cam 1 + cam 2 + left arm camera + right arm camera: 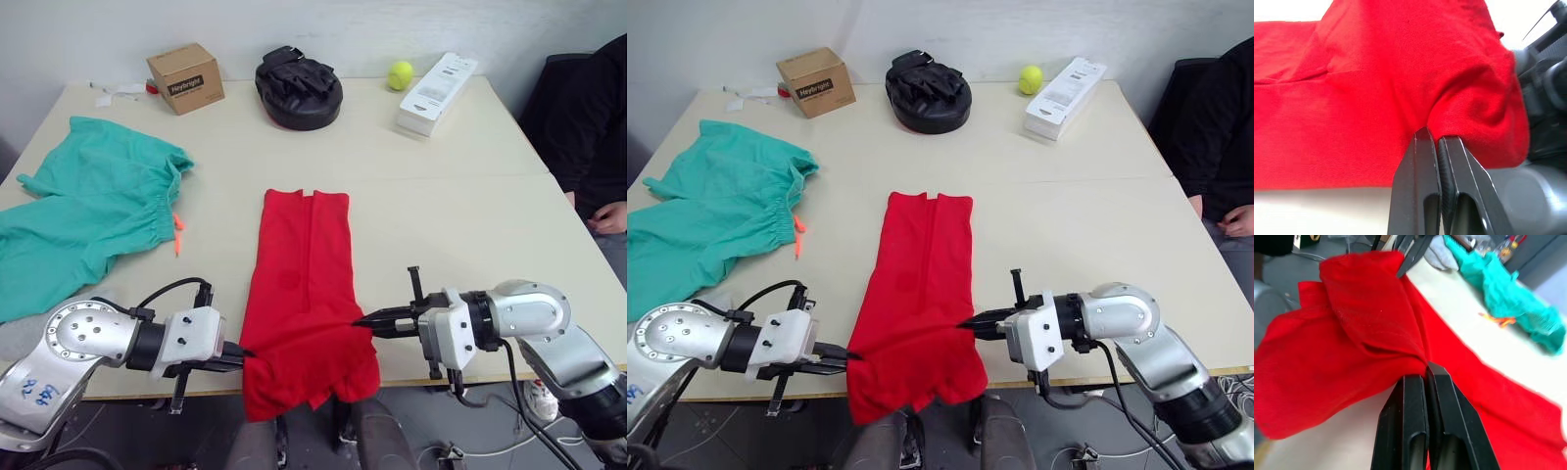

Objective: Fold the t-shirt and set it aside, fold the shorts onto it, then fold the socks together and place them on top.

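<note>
Two beige table tops [470, 215] butt together under a plain pale wall, their seam running across the far half. At the right edge a person in dark clothing [598, 127] sits with a hand [612, 217] near the table's corner.

Along the far side stand a small cardboard box [185, 77], a black padded mitt [298, 88], a yellow-green tennis ball [399, 75] and a white oblong box [437, 92]. Some white scraps [116, 91] lie just beside the cardboard box. The shorts [88, 220] are spread out on the left part of the table, waistband toward the centre, with the orange drawstring [178, 232] trailing on the surface beside them. Something pale grey [1442, 253] shows past the shorts at the near edge in the right wrist view; what it is cannot be told.

The t-shirt [304, 294] lies in the middle as a long narrow strip, sides folded in, its far end flat on the table and its near end bunched and hanging over the near edge. Nothing stands between it and the other items.

The left gripper [238, 353] is closed on the near left edge of the t-shirt, fabric pinched between its black fingers [1422, 161]. The right gripper [367, 320] is closed on the near right edge, fingers [1418, 401] pressed together with cloth drawn up into a fold at their tips.
</note>
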Controlling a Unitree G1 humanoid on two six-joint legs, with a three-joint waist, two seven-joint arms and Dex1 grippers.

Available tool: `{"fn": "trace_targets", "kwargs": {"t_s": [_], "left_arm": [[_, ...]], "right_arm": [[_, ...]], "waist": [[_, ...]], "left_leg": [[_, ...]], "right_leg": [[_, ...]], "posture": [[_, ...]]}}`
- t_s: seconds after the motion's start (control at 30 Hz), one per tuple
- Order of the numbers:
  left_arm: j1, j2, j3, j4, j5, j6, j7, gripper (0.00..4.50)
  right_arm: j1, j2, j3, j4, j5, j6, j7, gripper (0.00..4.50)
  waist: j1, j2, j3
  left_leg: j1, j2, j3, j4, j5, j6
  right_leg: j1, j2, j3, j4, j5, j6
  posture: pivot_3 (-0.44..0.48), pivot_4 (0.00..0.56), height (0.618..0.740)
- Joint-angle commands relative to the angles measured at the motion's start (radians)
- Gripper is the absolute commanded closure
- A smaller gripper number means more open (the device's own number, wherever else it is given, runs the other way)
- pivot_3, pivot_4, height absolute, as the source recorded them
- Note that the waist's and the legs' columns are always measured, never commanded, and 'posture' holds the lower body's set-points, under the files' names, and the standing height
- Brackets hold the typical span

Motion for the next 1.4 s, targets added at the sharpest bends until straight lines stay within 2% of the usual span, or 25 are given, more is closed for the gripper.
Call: {"fn": "trace_targets", "kwargs": {"t_s": [0.03, 0.17, 0.27, 0.5, 0.6, 0.77, 0.93, 1.1, 1.2, 1.3, 1.4], "left_arm": [[0.036, 0.029, 0.046, -0.060, -0.039, 0.031, -0.017, 4.50], [0.058, 0.038, 0.056, -0.076, -0.050, 0.039, -0.020, 4.50], [-0.005, 0.014, 0.045, -0.030, -0.052, 0.069, 0.032, 4.50], [-0.357, -0.104, 0.026, 0.216, -0.104, 0.233, 0.188, 4.50], [-0.535, -0.193, 0.005, 0.364, -0.104, 0.306, 0.274, 4.50], [-0.671, -0.305, -0.049, 0.530, -0.057, 0.328, 0.355, 4.50], [-0.740, -0.396, -0.101, 0.672, 0.002, 0.341, 0.410, 4.50], [-0.758, -0.439, -0.140, 0.763, 0.055, 0.372, 0.446, 4.50], [-0.782, -0.477, -0.112, 0.823, 0.042, 0.443, 0.481, 4.50], [-0.823, -0.512, -0.061, 0.894, 0.026, 0.486, 0.519, 3.88], [-0.867, -0.537, -0.014, 0.962, 0.015, 0.524, 0.548, 2.90]], "right_arm": [[0.036, -0.025, -0.060, -0.062, 0.045, 0.028, 0.016, 4.48], [0.071, -0.045, -0.080, -0.107, 0.082, 0.074, 0.034, 4.48], [0.040, -0.031, -0.096, -0.071, 0.063, 0.062, 0.038, 4.48], [-0.204, 0.059, -0.097, 0.131, 0.073, 0.169, 0.010, 4.48], [-0.356, 0.145, -0.067, 0.313, 0.035, 0.227, -0.012, 4.48], [-0.525, 0.285, -0.045, 0.569, -0.011, 0.316, -0.055, 4.48], [-0.638, 0.394, -0.021, 0.810, -0.073, 0.372, -0.060, 4.48], [-0.736, 0.477, -0.045, 1.007, -0.092, 0.488, -0.081, 4.48], [-0.792, 0.503, -0.071, 1.127, -0.086, 0.580, -0.085, 3.85], [-0.834, 0.520, -0.100, 1.209, -0.079, 0.652, -0.095, 2.90], [-0.876, 0.537, -0.139, 1.277, -0.072, 0.733, -0.128, 1.78]], "waist": [[0.001, 0.000, 0.000], [0.002, 0.000, 0.000], [0.003, 0.000, 0.000], [0.002, 0.000, 0.000], [0.001, -0.001, 0.000], [-0.006, -0.001, 0.000], [-0.005, -0.001, 0.000], [-0.014, -0.001, 0.000], [-0.023, -0.001, 0.000], [-0.026, -0.001, 0.000], [-0.027, -0.001, 0.000]], "left_leg": [[0.000, 0.000, 0.000, 0.000, 0.000, 0.000], [0.000, 0.000, 0.000, -0.001, 0.000, 0.000], [0.000, 0.000, 0.000, -0.002, 0.000, 0.000], [-0.001, 0.003, 0.000, -0.002, 0.003, -0.002], [-0.001, 0.004, 0.001, -0.003, 0.004, -0.003], [-0.004, 0.006, 0.002, -0.001, 0.004, -0.004], [-0.006, 0.007, 0.002, 0.005, 0.004, -0.004], [-0.006, 0.007, 0.003, 0.006, 0.004, -0.004], [-0.006, 0.007, 0.002, 0.007, 0.004, -0.004], [-0.007, 0.007, 0.002, 0.007, 0.004, -0.004], [-0.008, 0.007, 0.002, 0.008, 0.004, -0.004]], "right_leg": [[0.000, 0.000, 0.000, 0.000, 0.000, 0.000], [0.000, 0.001, 0.000, -0.001, 0.000, 0.000], [0.000, 0.003, 0.001, -0.002, 0.000, 0.000], [0.001, 0.008, 0.002, -0.008, 0.005, -0.001], [0.001, 0.008, 0.001, -0.007, 0.005, -0.001], [-0.001, 0.010, 0.001, -0.007, 0.006, -0.001], [-0.002, 0.010, 0.000, -0.005, 0.006, -0.001], [-0.002, 0.010, 0.001, 0.001, 0.006, -0.001], [-0.002, 0.010, 0.001, 0.002, 0.006, -0.001], [-0.002, 0.009, 0.000, 0.002, 0.006, -0.001], [-0.003, 0.009, 0.000, 0.003, 0.006, -0.001]], "posture": [[0.000, 0.150, 0.740], [0.000, 0.150, 0.740], [0.000, 0.150, 0.740], [0.000, 0.150, 0.740], [0.000, 0.150, 0.740], [0.000, 0.150, 0.740], [0.000, 0.150, 0.740], [0.000, 0.150, 0.740], [0.000, 0.150, 0.740], [0.000, 0.150, 0.740], [0.000, 0.150, 0.740]]}}
